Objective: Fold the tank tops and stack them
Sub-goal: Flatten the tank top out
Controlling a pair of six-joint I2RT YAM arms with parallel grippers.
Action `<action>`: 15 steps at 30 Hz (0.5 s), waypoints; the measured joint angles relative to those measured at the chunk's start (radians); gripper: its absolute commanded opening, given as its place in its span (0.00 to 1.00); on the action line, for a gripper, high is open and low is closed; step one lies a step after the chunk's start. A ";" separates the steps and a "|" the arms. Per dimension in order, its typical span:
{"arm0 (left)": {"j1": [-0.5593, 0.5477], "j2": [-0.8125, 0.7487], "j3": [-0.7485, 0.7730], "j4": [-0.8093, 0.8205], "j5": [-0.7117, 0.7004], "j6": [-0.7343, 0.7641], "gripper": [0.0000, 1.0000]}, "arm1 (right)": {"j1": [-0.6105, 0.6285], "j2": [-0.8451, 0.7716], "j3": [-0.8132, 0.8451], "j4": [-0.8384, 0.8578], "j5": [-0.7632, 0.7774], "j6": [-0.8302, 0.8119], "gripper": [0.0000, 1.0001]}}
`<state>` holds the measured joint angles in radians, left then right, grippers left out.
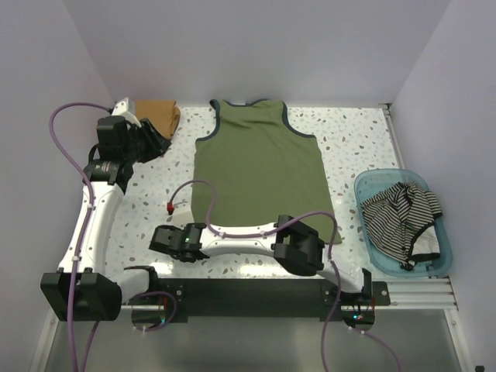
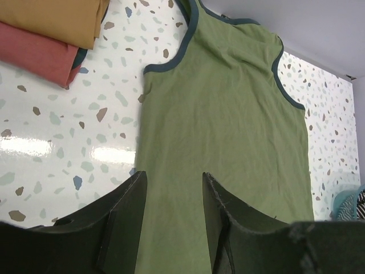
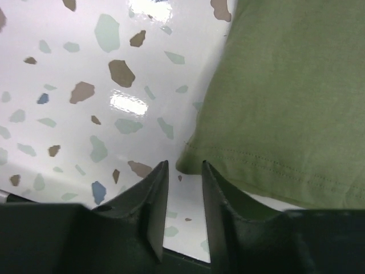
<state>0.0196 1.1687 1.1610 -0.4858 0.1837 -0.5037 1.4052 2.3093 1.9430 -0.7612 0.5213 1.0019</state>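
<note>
Left gripper (image 2: pixel 174 177) hangs spread and empty at the far left, near the folded mustard top (image 2: pixel 51 17) and red top (image 2: pixel 34 51). Nearer the work, the right gripper (image 3: pixel 183 165), jaws a narrow gap apart with nothing between them, faces the near-left hem corner of the olive tank top (image 3: pixel 285 103), which lies flat mid-table, long axis running hem to far neckline; nothing blocks it. Rightmost, the striped tank top (image 1: pixel 403 221) sits crumpled in the blue basket (image 1: pixel 376 184).
</note>
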 measured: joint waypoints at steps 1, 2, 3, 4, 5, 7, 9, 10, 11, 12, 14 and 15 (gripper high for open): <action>0.000 0.000 0.000 0.000 0.001 0.000 0.48 | 0.000 0.008 0.000 -0.001 0.000 0.000 0.26; 0.000 0.001 0.000 0.001 0.003 0.000 0.48 | 0.000 0.015 0.000 -0.001 -0.001 -0.001 0.26; 0.001 0.002 0.000 0.002 0.005 0.000 0.48 | 0.000 0.025 0.001 -0.002 0.000 -0.001 0.25; 0.001 0.002 0.000 0.005 0.008 0.000 0.48 | 0.000 0.037 0.002 -0.002 -0.001 -0.001 0.25; 0.001 0.003 -0.002 0.009 0.010 0.000 0.48 | 0.000 0.048 0.005 -0.003 0.001 -0.002 0.25; 0.002 0.005 -0.010 0.019 0.014 0.000 0.48 | 0.000 0.051 0.013 -0.003 0.003 -0.005 0.20; 0.004 0.008 -0.029 0.034 0.018 -0.001 0.48 | 0.001 0.052 0.008 -0.001 0.005 -0.011 0.02; 0.005 0.008 -0.042 0.042 0.019 -0.002 0.48 | 0.001 0.045 -0.006 0.009 0.008 -0.016 0.00; 0.006 0.009 -0.058 0.051 0.021 -0.002 0.49 | 0.001 0.032 -0.029 0.022 0.010 -0.013 0.00; 0.006 0.011 -0.076 0.061 0.023 -0.006 0.49 | 0.001 0.016 -0.057 0.036 0.010 -0.013 0.00; 0.006 0.018 -0.114 0.084 0.026 -0.011 0.50 | 0.001 -0.041 -0.154 0.069 0.007 -0.016 0.00; 0.006 0.025 -0.137 0.103 0.028 -0.017 0.50 | 0.001 -0.082 -0.219 0.096 0.005 -0.016 0.00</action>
<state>0.0261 1.1934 1.0241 -0.3832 0.2119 -0.5205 1.4059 2.2276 1.7241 -0.6655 0.5262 0.9859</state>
